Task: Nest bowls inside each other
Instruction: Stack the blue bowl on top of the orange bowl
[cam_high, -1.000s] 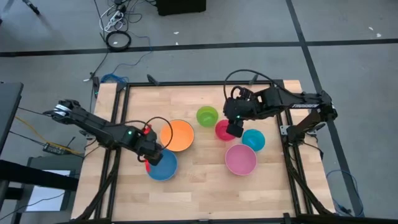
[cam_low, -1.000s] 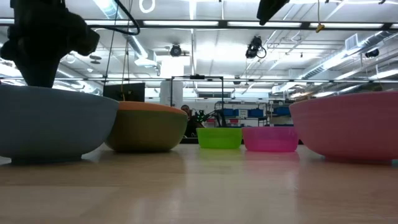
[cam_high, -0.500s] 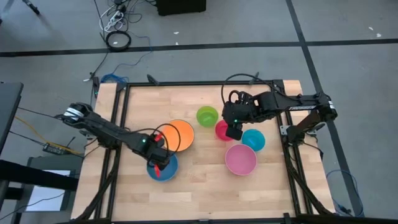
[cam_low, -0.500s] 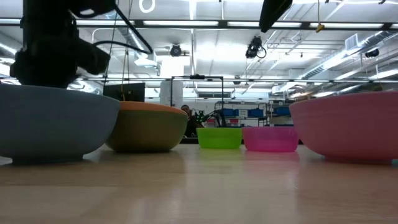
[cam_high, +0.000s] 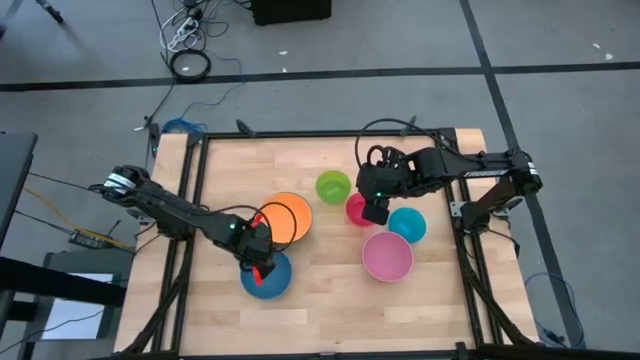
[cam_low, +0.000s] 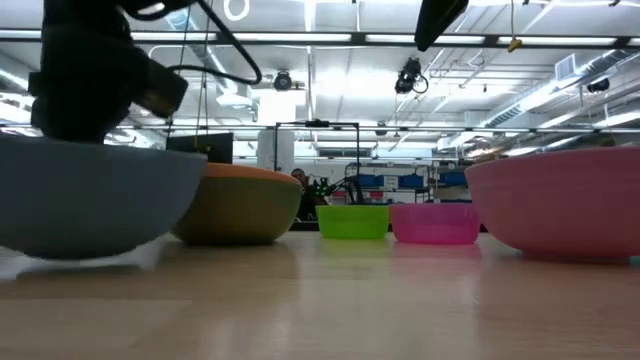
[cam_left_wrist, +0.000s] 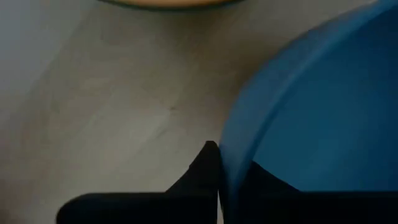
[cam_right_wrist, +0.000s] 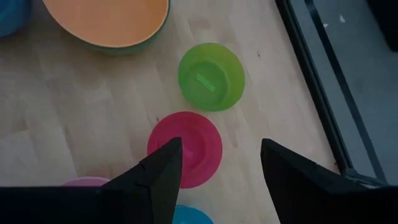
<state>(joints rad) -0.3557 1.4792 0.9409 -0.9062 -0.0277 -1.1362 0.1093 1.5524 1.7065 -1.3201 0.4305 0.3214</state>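
Observation:
My left gripper is shut on the rim of the blue bowl, which sits near the table's front left. Beside it the orange bowl sits inside a dark green one. Further right are the lime green bowl, the red bowl, the teal bowl and the pink bowl, each resting on its base on the table. My right gripper hangs open above the red bowl and touches nothing. My left gripper has the blue bowl's rim between its fingers, on the side facing the orange bowl. One finger is outside the wall and the other is inside. The fingers come from above, pointing down. The bowl stays upright; I cannot tell whether its base rests on the table.
Bare wood lies along the table's near edge and at its far left. A black frame runs round the tabletop. Cables lie on the floor behind the table.
My left gripper has moved toward the table's near edge and down onto the blue bowl's rim, then shut on it. The blue bowl has shifted a little toward the near edge.

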